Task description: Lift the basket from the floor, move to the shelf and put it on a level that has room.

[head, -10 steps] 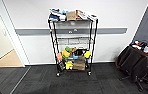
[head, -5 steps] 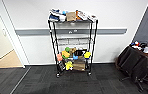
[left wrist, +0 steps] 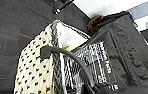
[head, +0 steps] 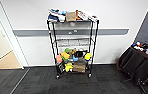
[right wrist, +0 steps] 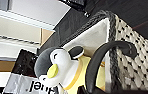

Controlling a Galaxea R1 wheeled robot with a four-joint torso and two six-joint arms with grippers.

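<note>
Basket (left wrist: pixel 37 75) hangs above the dark carpet floor (left wrist: pixel 7 30) in both wrist views, a plush penguin (right wrist: pixel 57 67) inside. Ahead, the wire shelf (head: pixel 72 47) sits about where it did half a second ago, slightly nearer. Both arms' fingers are closed on the basket.

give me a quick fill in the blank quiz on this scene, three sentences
1. The plush toy inside the basket is a ____.
2. The shelf stands against a white ____.
3. The shelf's second tier from the top holds ____, while the top tier is piled with boxes and cloth.

Missing words: penguin; wall; nothing
</note>
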